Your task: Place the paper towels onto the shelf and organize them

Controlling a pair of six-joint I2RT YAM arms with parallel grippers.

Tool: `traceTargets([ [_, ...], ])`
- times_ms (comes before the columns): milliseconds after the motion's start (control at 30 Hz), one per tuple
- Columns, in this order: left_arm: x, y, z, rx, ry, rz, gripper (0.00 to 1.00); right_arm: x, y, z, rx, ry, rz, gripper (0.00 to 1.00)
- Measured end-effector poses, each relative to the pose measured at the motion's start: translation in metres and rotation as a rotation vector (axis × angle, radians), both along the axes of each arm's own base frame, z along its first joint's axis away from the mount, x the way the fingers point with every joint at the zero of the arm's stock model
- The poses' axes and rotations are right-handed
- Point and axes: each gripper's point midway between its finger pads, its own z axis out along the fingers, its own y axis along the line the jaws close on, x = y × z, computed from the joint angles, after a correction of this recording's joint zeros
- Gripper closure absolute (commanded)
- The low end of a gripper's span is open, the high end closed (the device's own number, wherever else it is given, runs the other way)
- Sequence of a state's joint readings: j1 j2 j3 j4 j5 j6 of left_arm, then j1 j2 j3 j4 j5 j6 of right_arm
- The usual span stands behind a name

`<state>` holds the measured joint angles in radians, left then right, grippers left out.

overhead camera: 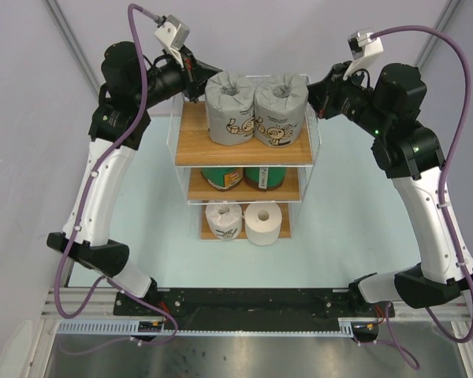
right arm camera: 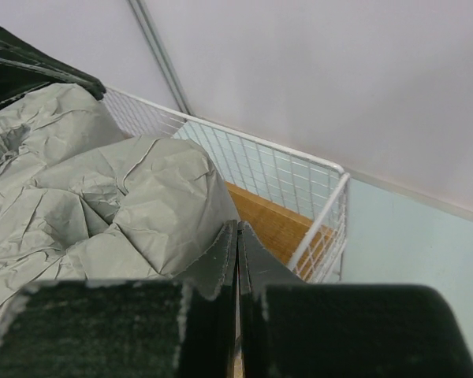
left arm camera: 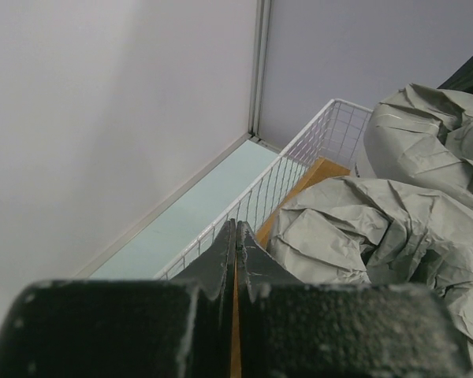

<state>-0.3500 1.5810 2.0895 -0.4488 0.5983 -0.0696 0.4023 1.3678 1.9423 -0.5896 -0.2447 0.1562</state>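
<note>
Closed left gripper (left arm camera: 236, 232) near frame-cropped grey rolls (left arm camera: 355, 228)

The top view looks steeply down from high over the near edge of the desk (overhead camera: 355, 236), taking in the whole shelf (overhead camera: 191, 130) from afar. The wrist views sit close, looking along the left tool (left arm camera: 235, 226) and right tool (right arm camera: 237, 226) from opposite shelf ends; all three share the top board and grey-wrapped rolls (overhead camera: 232, 110).
</note>
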Motion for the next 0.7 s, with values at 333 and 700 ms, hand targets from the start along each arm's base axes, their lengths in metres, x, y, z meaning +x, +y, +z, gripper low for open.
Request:
traceTargets([
  [333, 0.001, 0.015, 0.001, -0.004, -0.006, 0.025, 0.99, -0.012, 0.02, 0.001, 0.002, -0.005, 0.061, 1.0],
  [700, -0.005, 0.03, 0.008, -0.016, -0.028, 0.043, 0.97, -0.003, 0.019, 0.004, 0.002, -0.025, 0.007, 1.0],
])
